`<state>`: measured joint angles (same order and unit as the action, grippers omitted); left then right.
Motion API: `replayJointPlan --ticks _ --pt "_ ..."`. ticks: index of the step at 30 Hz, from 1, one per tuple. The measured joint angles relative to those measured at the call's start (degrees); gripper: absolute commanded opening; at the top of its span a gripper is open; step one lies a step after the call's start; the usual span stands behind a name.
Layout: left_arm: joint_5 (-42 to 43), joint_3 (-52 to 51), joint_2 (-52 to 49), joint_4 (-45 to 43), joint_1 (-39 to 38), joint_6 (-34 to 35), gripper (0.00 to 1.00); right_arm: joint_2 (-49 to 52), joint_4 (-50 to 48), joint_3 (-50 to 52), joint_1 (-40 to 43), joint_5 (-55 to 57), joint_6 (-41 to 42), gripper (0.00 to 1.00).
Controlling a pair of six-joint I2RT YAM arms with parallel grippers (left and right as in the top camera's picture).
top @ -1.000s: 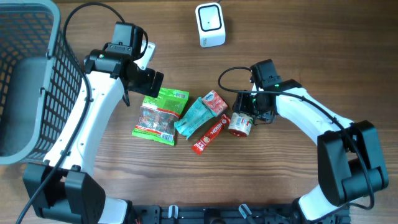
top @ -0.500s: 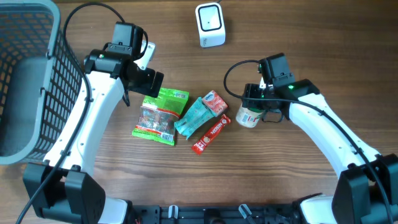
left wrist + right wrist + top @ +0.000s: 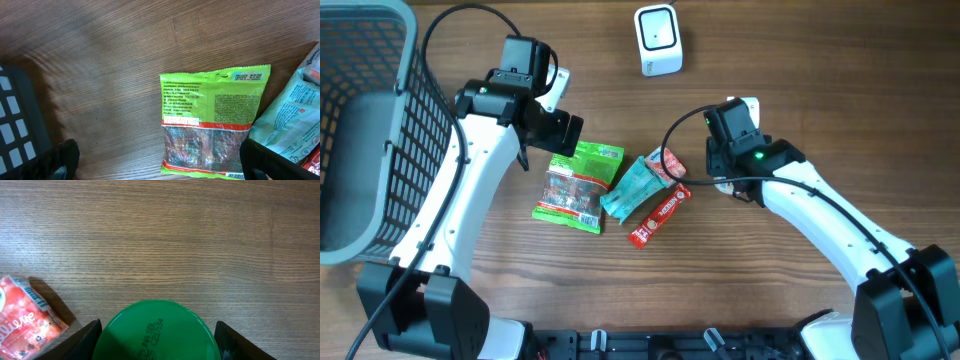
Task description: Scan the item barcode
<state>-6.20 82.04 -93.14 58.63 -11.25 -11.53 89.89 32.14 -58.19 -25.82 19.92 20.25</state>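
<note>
My right gripper (image 3: 157,347) is shut on a small tub with a green lid (image 3: 157,330); a black finger stands on each side of the lid. Seen from overhead, the right gripper (image 3: 722,168) hangs just right of the pile of items, and the wrist hides the tub. The white scanner (image 3: 658,40) stands at the back centre of the table. My left gripper (image 3: 555,130) is open above the top edge of a green snack bag (image 3: 212,120), with nothing between its fingers (image 3: 67,157).
A green bag (image 3: 580,187), a teal packet (image 3: 632,187), a pink-red packet (image 3: 666,165) and a red bar (image 3: 658,215) lie mid-table. The pink-red packet (image 3: 27,317) also shows at the left of the right wrist view. A grey wire basket (image 3: 360,130) fills the left edge.
The right gripper has raised the tub off the table beside the red bar and carried it toward the back of the table. The left arm has not moved.
</note>
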Motion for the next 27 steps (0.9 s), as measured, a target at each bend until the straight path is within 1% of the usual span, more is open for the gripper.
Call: replayJointPlan --ticks 4,10,18,19,21,23,26,27 --pt "0.0 0.0 0.0 0.0 0.0 0.0 1.0 0.0 -0.74 1.2 0.0 0.55 -0.02 0.64" --pt "0.0 0.0 0.0 0.0 0.0 0.0 1.0 0.0 -8.48 2.91 0.0 0.94 -0.22 0.63" --pt "0.0 0.0 0.0 0.0 0.0 0.0 1.0 0.0 -10.1 3.74 0.0 0.94 0.04 0.63" --pt "0.0 0.0 0.0 0.0 0.0 0.0 1.0 0.0 -10.12 3.93 0.0 0.94 0.09 0.64" --pt "0.0 0.0 0.0 0.0 0.0 0.0 1.0 0.0 -10.14 4.17 0.0 0.94 0.26 0.7" --pt "0.0 0.0 0.0 0.0 -0.02 0.0 1.0 0.0 -10.03 4.24 0.0 0.92 0.5 0.73" --pt "0.0 0.0 0.0 0.0 -0.02 0.0 1.0 0.0 -9.97 4.28 0.0 0.15 0.59 0.75" --pt "0.0 0.0 0.0 0.0 0.0 0.0 1.0 0.0 -9.94 4.28 0.0 -0.33 0.66 0.79"
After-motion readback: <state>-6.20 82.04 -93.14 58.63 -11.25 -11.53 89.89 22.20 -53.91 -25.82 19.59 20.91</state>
